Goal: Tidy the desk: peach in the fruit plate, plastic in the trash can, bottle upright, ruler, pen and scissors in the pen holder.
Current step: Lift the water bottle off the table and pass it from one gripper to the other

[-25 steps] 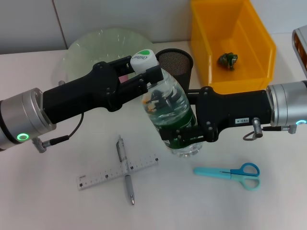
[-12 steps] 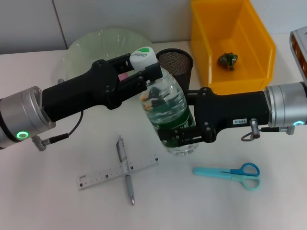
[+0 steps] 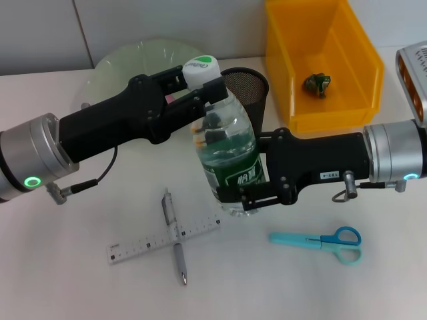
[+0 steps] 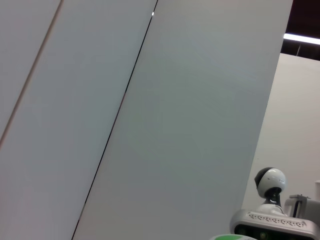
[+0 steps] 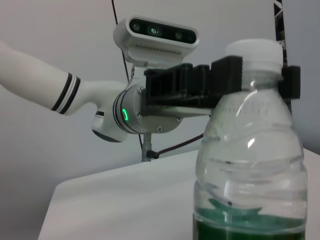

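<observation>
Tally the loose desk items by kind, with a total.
Bottle: 1
Ruler: 1
Pen: 1
Scissors: 1
Total: 4

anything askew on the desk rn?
Pen lies crossed over the ruler, scissors loose on the desk; none in the holder. Bottle, held by both end effectors, left and right, looks about upright.

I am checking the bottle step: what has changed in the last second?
The bottle went from tilted to nearly upright, its base lower. The left gripper stayed at the cap, the right gripper at the base. Pen, ruler and scissors did not move.
</observation>
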